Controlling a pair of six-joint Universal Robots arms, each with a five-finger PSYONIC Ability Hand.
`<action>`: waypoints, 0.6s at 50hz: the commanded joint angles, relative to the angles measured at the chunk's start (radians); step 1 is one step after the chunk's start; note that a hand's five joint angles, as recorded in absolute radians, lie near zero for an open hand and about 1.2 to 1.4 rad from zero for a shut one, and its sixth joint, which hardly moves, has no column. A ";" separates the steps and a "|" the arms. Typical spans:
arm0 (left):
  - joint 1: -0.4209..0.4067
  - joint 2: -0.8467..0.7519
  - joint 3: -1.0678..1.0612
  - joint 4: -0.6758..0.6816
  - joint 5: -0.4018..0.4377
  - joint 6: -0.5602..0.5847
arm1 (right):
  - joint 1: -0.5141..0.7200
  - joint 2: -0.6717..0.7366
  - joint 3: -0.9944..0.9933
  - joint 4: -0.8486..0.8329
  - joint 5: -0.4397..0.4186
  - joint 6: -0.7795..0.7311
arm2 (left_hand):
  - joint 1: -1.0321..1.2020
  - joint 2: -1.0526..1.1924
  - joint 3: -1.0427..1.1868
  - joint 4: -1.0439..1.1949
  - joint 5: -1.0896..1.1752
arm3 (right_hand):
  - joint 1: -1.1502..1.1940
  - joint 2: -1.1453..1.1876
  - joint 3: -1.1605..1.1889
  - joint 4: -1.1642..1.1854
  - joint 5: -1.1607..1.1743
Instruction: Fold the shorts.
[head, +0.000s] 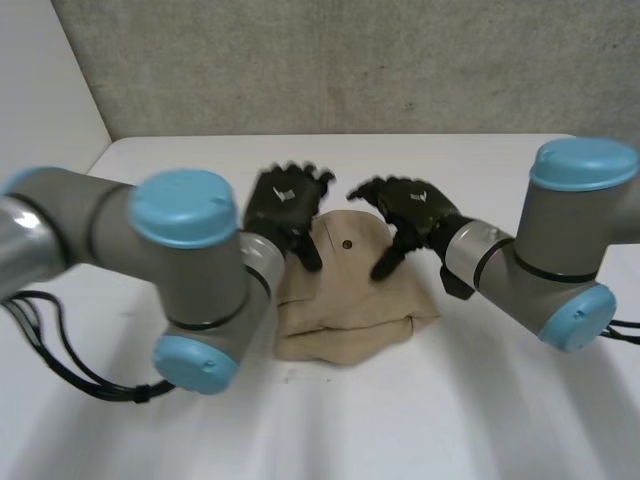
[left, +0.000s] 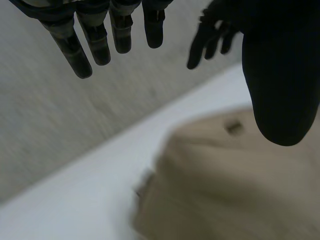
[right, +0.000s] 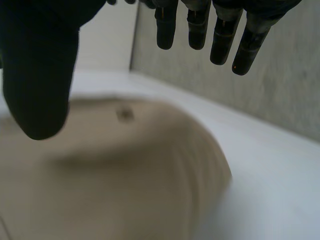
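Both robot hands were open and held nothing: the left robot hand (head: 285, 205) hung over the far left corner of the shorts (head: 350, 300), the right robot hand (head: 415, 210) over their far right corner. Each had its fingers spread and loosely straight, with the thumb pointing down towards the cloth. Whether either thumb tip touched the cloth could not be told.

The beige shorts lay as a compact folded bundle in the middle of the white tabletop (head: 460, 410), between the two arms. A small dark button (head: 346, 243) sat on the top layer near the far edge, between the hands.

In the left wrist view the left robot hand (left: 280, 75) had its fingers (left: 95, 42) straight, well apart from the thumb, above the shorts (left: 225, 190) and the button (left: 233, 127). The right robot hand (left: 210, 35) showed beyond it. In the right wrist view the right robot hand (right: 40, 75) was just as wide, its fingers (right: 200, 25) straight over the shorts (right: 125, 185) and button (right: 124, 115). A grey wall (head: 350, 60) stood behind the tabletop.
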 joint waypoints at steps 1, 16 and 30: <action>-0.017 -0.202 0.149 -0.204 -0.046 0.005 | -0.007 0.206 -0.145 0.168 0.118 -0.192 | 0.012 -0.004 -0.013 -0.002 -0.020 | -0.030 -0.048 -0.040 -0.063 -0.071; -0.039 -0.074 0.144 -0.332 -0.084 0.005 | -0.008 0.054 -0.150 0.235 0.143 -0.272 | 0.000 -0.016 -0.025 -0.014 -0.032 | -0.030 -0.048 -0.040 -0.063 -0.071; 0.131 0.432 0.058 -0.422 -0.089 -0.005 | -0.065 -0.320 -0.082 0.163 0.445 -0.166 | -0.012 -0.027 -0.037 -0.025 -0.043 | -0.030 -0.048 -0.040 -0.063 -0.071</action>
